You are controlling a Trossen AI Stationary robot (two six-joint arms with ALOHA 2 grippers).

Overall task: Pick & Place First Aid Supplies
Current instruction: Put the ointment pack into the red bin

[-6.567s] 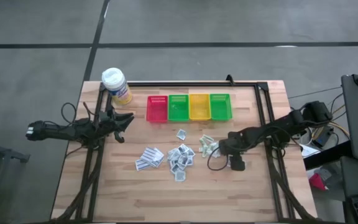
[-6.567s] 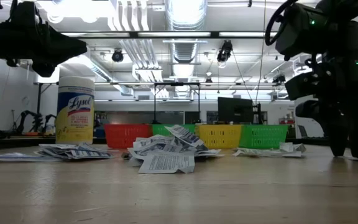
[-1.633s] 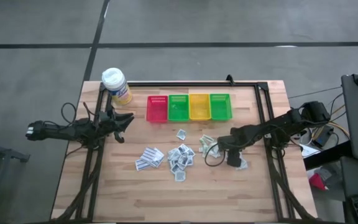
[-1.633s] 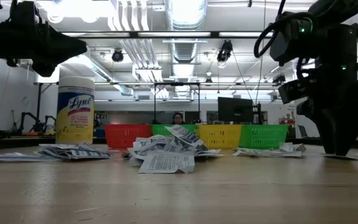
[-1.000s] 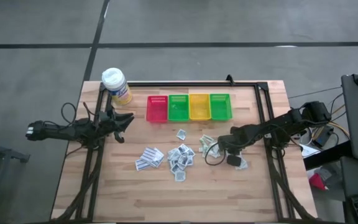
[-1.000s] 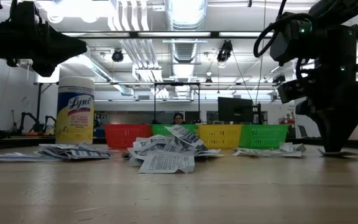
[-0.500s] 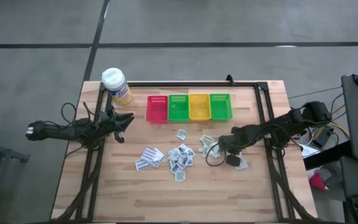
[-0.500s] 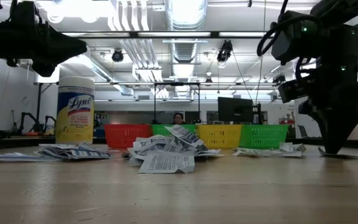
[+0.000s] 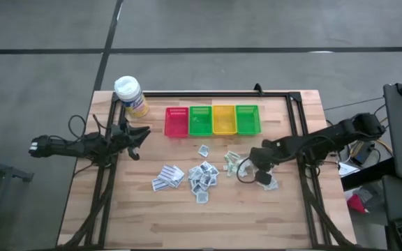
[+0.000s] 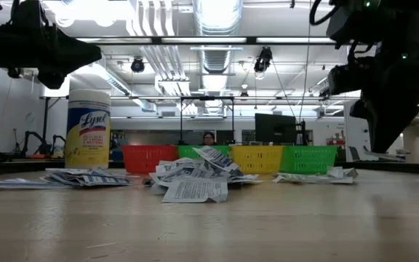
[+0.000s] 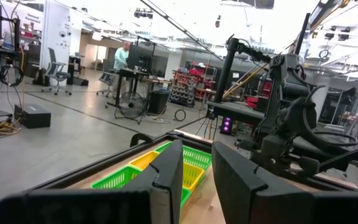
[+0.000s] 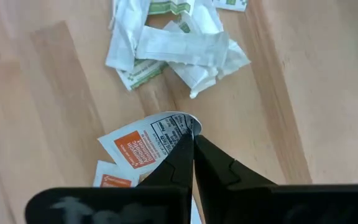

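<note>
Sachet [image 12: 151,138] pinched in right pincer [image 12: 191,134] tips.

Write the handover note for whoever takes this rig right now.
Right gripper: jaws shut on an orange-print sachet, lifted above the table.
Left gripper: jaws apart, empty, waiting beside the red bin.
Loose sachets lie piled mid-table; green-print packets near the right gripper.
Done: one sachet picked. The bins' contents cannot be seen.
Left: bin it, then the rest.

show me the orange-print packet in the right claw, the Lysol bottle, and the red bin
orange-print packet [image 12: 143,142], right wrist view, on its orange label.
Lysol bottle [image 10: 88,129], low view, on its yellow label.
red bin [image 9: 176,122], high view, on its mesh floor.
</note>
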